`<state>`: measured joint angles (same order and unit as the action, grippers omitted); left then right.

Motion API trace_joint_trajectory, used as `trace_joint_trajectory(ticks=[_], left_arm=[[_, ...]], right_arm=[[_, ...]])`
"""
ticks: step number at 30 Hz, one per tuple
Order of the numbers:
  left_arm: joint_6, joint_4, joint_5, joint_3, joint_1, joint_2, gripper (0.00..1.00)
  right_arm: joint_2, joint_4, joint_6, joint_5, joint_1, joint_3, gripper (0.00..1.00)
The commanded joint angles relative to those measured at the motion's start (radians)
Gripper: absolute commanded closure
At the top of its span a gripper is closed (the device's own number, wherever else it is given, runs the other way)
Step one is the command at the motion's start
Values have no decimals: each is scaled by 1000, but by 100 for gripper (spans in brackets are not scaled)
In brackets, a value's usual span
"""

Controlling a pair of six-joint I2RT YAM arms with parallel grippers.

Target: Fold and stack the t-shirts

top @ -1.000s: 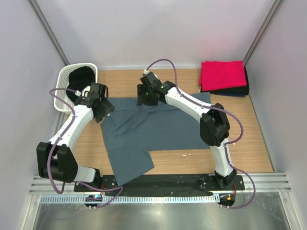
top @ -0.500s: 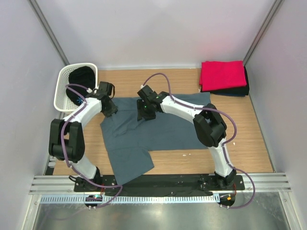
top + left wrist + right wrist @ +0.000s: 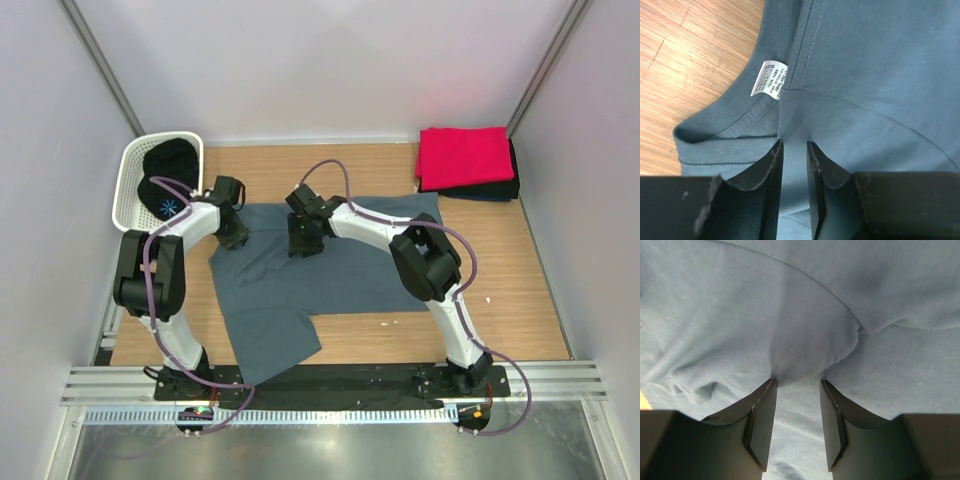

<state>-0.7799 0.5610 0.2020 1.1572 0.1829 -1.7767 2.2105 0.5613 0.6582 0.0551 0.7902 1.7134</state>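
Note:
The slate blue-grey t-shirt point(image 3: 340, 265) lies spread on the wooden table, one sleeve reaching toward the near edge. My left gripper point(image 3: 232, 235) is down on its far left corner by the collar. In the left wrist view its jaws point(image 3: 793, 147) stand narrow but still open over the cloth point(image 3: 880, 75), with nothing pinched between them yet, just below the white label point(image 3: 770, 77). My right gripper point(image 3: 305, 243) presses on the shirt's far middle. There its jaws point(image 3: 797, 382) are still open over a gathered hump of cloth point(image 3: 805, 315). A folded red t-shirt point(image 3: 465, 155) tops a dark one point(image 3: 500, 190) at the far right.
A white perforated basket point(image 3: 128, 205) stands at the far left with a black t-shirt point(image 3: 168, 160) in it. Bare wood point(image 3: 520, 260) shows right of the shirt and along the far edge. Grey walls close in both sides.
Both grippers have come down onto the blue-grey shirt, the right one moving toward the near side. Both pairs of jaws are closing but have not gripped any cloth yet.

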Motion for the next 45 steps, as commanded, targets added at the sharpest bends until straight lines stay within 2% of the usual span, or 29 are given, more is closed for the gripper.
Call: trace_joint_trajectory(ticks=[1, 10, 15, 20, 29, 33, 36, 42, 43, 45], left_arm=[[11, -30, 24, 6, 0, -6, 74], [1, -24, 36, -1, 0, -47, 79], [-5, -19, 37, -7, 0, -50, 79], [-4, -7, 50, -2, 1, -55, 79], [1, 10, 68, -2, 0, -49, 80], [-1, 14, 73, -2, 0, -49, 80], [-5, 14, 71, -7, 0, -49, 80], [-10, 16, 76, -10, 0, -59, 80], [-10, 16, 77, -10, 1, -58, 80], [-10, 16, 77, -10, 1, -58, 80]], right_arm=[[6, -18, 21, -1, 7, 48, 54], [18, -23, 35, -20, 9, 83, 64], [21, -6, 38, -20, 9, 100, 81], [8, 81, 20, -21, 9, 152, 99], [-58, 152, 12, -31, 9, 144, 99], [-64, 244, 1, -51, 9, 181, 99], [-86, 250, -11, -106, 11, 186, 99], [-92, 275, -12, -87, 12, 203, 99], [-92, 282, -15, -92, 14, 203, 98], [-92, 304, -23, -104, 15, 190, 86]])
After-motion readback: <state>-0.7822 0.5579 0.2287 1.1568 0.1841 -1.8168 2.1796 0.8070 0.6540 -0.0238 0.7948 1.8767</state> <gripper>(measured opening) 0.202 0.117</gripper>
